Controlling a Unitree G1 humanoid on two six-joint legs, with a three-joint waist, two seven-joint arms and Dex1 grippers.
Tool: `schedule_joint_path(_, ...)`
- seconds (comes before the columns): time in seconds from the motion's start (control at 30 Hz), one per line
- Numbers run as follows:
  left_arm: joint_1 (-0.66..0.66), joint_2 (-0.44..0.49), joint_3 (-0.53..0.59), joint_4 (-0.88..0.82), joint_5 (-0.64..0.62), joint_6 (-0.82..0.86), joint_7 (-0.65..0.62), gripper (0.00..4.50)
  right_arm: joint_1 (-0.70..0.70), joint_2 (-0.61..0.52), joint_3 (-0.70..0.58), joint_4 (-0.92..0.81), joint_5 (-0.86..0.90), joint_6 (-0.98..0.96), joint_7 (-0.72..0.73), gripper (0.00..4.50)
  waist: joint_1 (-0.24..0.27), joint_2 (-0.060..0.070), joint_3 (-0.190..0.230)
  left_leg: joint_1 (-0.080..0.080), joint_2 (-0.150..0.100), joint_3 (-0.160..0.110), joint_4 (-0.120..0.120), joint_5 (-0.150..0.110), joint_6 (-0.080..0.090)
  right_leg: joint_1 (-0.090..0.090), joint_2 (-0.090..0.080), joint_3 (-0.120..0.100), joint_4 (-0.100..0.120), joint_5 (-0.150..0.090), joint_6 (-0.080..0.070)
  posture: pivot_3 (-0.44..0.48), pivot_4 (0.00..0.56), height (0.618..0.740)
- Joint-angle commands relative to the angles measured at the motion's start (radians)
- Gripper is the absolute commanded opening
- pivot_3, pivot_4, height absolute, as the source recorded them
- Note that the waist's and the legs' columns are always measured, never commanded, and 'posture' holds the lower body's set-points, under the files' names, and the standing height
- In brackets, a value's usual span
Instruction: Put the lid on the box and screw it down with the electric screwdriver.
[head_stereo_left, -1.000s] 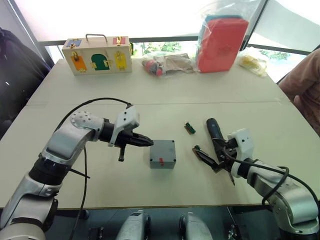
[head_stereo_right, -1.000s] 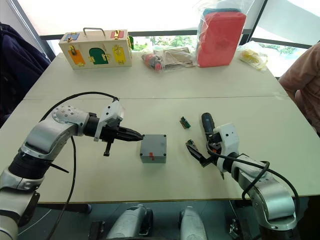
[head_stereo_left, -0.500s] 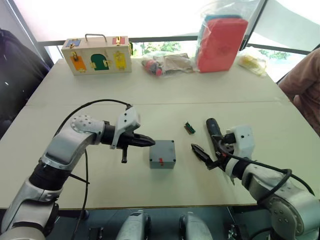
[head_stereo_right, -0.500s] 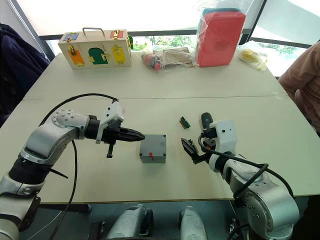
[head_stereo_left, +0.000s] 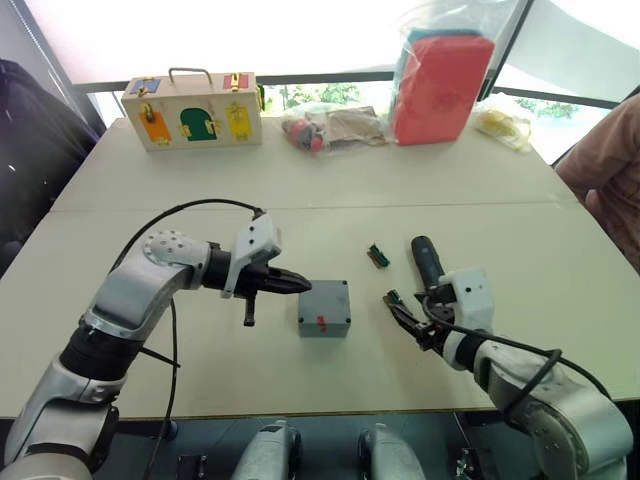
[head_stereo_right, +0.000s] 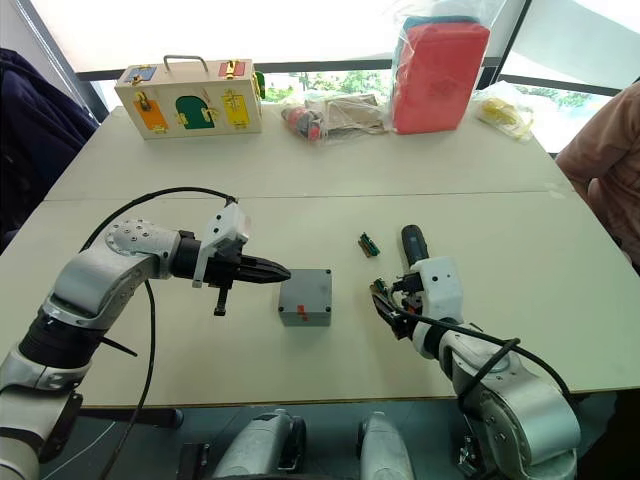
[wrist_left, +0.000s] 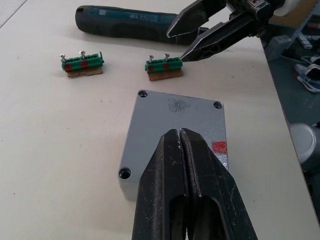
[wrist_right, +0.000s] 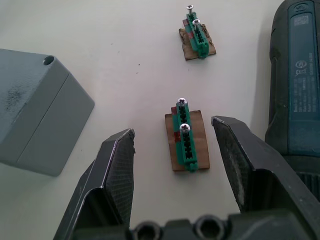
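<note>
— See the big pale table (head_stereo_left: 330, 190)? The grey box (head_stereo_left: 325, 308) sits in the middle, lid (wrist_left: 175, 127) on.

— The left gripper (head_stereo_left: 296, 285), pinched together, waits beside it. The right gripper (wrist_right: 180, 160) is partly open around a green screw holder (wrist_right: 186, 140), beside the screwdriver (head_stereo_left: 428, 262).

— I think picking up screws comes next.

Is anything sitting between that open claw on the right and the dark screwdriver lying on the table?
Nothing lies between them. The open right gripper straddles a small green screw holder, and the electric screwdriver lies just beside one finger. The holder sits inside the jaws, not in the way.
</note>
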Motion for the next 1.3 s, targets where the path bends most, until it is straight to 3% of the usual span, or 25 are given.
schedule_joint_path(0.03,-0.017,-0.001,0.027,-0.030,-0.020,0.006,0.006,0.00,-0.020,-0.009,0.009,0.021,-0.016,-0.045,0.008,2.62,0.000,0.000,0.000,0.000,0.000,0.000,0.000,0.000,0.000,0.000,0.000,0.000,0.000,0.000,0.000,0.000,0.150,0.740)
schedule_joint_path(0.93,-0.001,0.003,0.039,-0.070,-0.051,0.039,0.044,0.00,-0.044,0.013,0.034,0.107,-0.035,-0.076,0.013,2.62,0.000,0.000,0.000,0.000,0.000,0.000,0.000,0.000,0.000,0.000,0.000,0.000,0.000,0.000,0.000,0.000,0.150,0.740)
schedule_joint_path(1.03,0.000,0.002,0.040,-0.071,-0.054,0.040,0.049,0.00,-0.047,0.012,0.033,0.112,-0.037,-0.078,0.014,1.94,0.000,0.000,0.000,0.000,0.000,0.000,0.000,0.000,0.000,0.000,0.000,0.000,0.000,0.000,0.000,0.000,0.150,0.740)
schedule_joint_path(1.17,0.001,0.002,0.041,-0.072,-0.057,0.040,0.054,0.00,-0.047,0.008,0.034,0.115,-0.041,-0.079,0.015,0.28,0.000,0.000,0.000,0.000,0.000,0.000,0.000,0.000,0.000,0.000,0.000,0.000,0.000,0.000,0.000,0.000,0.150,0.740)
schedule_joint_path(1.2,0.002,0.002,0.042,-0.073,-0.058,0.040,0.055,0.00,-0.047,0.009,0.033,0.114,-0.040,-0.078,0.014,0.05,0.000,0.000,0.000,0.000,0.000,0.000,0.000,0.000,0.000,0.000,0.000,0.000,0.000,0.000,0.000,0.000,0.150,0.740)
schedule_joint_path(1.3,0.005,0.004,0.043,-0.075,-0.061,0.040,0.059,0.00,-0.048,0.012,0.032,0.113,-0.042,-0.076,0.014,0.05,0.000,0.000,0.000,0.000,0.000,0.000,0.000,0.000,0.000,0.000,0.000,0.000,0.000,0.000,0.000,0.000,0.150,0.740)
